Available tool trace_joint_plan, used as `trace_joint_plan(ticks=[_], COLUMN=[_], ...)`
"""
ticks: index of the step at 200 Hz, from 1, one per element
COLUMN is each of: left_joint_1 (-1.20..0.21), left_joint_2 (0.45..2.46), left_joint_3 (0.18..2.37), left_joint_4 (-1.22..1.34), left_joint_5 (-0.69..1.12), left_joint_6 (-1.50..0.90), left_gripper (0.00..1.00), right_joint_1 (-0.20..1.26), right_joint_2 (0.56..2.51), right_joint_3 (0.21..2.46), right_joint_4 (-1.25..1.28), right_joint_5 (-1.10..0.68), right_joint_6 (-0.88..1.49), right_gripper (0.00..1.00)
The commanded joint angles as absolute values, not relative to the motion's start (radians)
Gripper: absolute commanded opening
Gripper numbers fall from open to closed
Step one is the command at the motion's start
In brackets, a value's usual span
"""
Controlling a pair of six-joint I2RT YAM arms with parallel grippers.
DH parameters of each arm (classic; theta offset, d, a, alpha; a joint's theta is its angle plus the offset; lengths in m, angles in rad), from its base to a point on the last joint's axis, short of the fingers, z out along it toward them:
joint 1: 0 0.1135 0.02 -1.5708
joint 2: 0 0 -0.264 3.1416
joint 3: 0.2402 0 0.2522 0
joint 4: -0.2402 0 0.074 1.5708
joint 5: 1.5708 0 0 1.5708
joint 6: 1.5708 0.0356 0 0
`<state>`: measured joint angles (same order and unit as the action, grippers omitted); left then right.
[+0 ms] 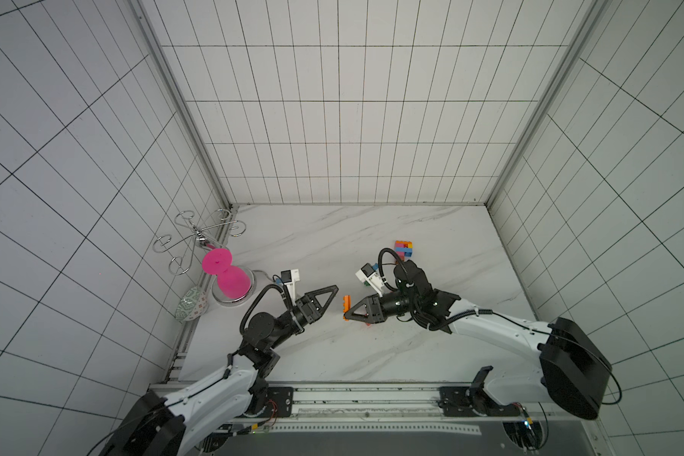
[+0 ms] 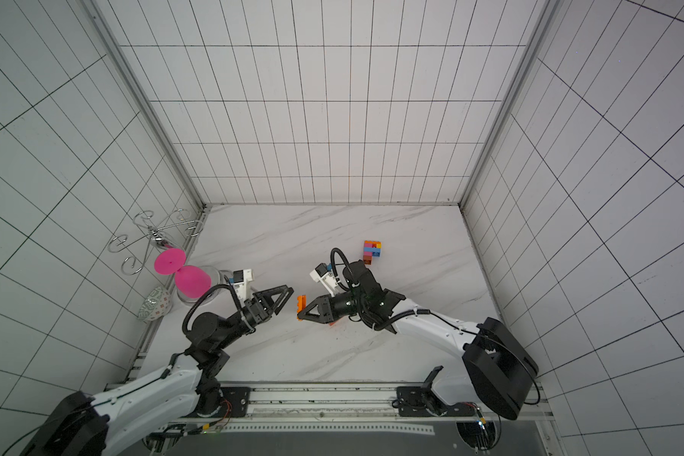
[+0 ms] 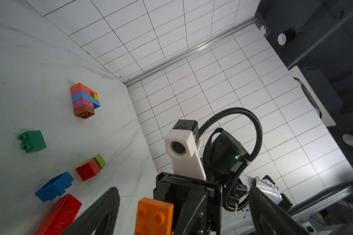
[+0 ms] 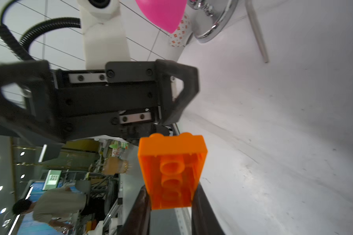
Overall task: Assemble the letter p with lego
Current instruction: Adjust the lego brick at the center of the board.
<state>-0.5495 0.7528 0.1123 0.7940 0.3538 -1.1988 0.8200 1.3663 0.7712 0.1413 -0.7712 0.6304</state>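
The right hand (image 1: 347,316) is clamped on an orange brick (image 1: 346,304), which it holds off the table (image 1: 332,237) near the middle of the frame, a little below centre, in both top views. The right wrist view shows its two fingers pressing the brick's long sides, hollow underside towards the camera.

The left hand (image 1: 332,294) faces it, just left of the brick, with jaws spread wide and touching nothing.

This looks like a hand-over, with the brick now in the right hand's charge. The already built, p-shaped stack (image 1: 404,249) lies right of centre and higher in the frame. A green brick (image 3: 32,141), blue brick (image 3: 54,186) and long red brick (image 3: 59,215) wait loose on the table.

Next, the left hand should draw clear. Then the right must lower the brick to the table, away from the stack, and let go.
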Motion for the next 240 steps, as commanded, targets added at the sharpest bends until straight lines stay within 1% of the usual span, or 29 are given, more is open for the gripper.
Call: trace_joint_plan(ticks=[1,14,22,37,62,85,94,112,122,135,148,162,191,207,223,240], left_joint_1=[-0.493,-0.443,-0.404,-0.351,-0.319,-0.318,-0.316,-0.316,-0.316,-0.316,-0.316,-0.316,-0.316,-0.316,-0.316,-0.316], left_joint_2=[0.549,0.453,0.420,0.403,0.437,0.463,0.469,0.483,0.492,0.501,0.503,0.503,0.515,0.536,0.578,0.648], left_joint_3=[0.173,0.220,0.239,0.262,0.274,0.273,0.275,0.275,0.275,0.275,0.272,0.270,0.270,0.271,0.282,0.309], left_joint_4=[0.187,-0.054,-0.135,-0.252,-0.318,-0.312,-0.310,-0.307,-0.307,-0.307,-0.307,-0.307,-0.298,-0.279,-0.252,-0.231], left_joint_5=[0.226,0.181,0.189,0.192,0.195,0.196,0.195,0.193,0.193,0.196,0.195,0.196,0.201,0.209,0.220,0.226], left_joint_6=[-1.074,-1.011,-0.978,-0.935,-0.898,-0.886,-0.882,-0.871,-0.866,-0.860,-0.854,-0.852,-0.840,-0.825,-0.800,-0.765], left_gripper=[0.98,0.98,0.98,0.98,0.98,0.98,0.98,0.98,0.98,0.98,0.98,0.98,0.98,0.98,0.98,0.98], right_joint_1=[0.849,0.880,0.903,0.952,1.009,1.042,1.051,1.060,1.062,1.062,1.062,1.062,1.055,1.026,0.969,0.898], right_joint_2=[1.432,1.496,1.540,1.628,1.768,1.857,1.878,1.910,1.922,1.922,1.904,1.864,1.753,1.689,1.653,1.670], right_joint_3=[0.883,0.944,0.987,1.067,1.188,1.267,1.287,1.318,1.325,1.328,1.323,1.312,1.293,1.278,1.274,1.310], right_joint_4=[-0.254,-0.373,-0.438,-0.538,-0.666,-0.728,-0.761,-0.786,-0.792,-0.797,-0.797,-0.793,-0.786,-0.766,-0.750,-0.783], right_joint_5=[-0.553,-0.438,-0.375,-0.246,-0.077,-0.004,0.012,0.021,0.023,0.026,0.028,0.029,0.035,0.050,0.055,0.049], right_joint_6=[0.350,0.266,0.223,0.160,0.086,0.040,0.025,0.006,0.000,-0.002,-0.002,0.003,0.037,0.079,0.116,0.142], right_gripper=[0.11,0.11,0.09,0.09,0.10,0.12,0.15,0.24,0.32,0.46,0.54,0.59,0.67,0.74,0.75,0.75])
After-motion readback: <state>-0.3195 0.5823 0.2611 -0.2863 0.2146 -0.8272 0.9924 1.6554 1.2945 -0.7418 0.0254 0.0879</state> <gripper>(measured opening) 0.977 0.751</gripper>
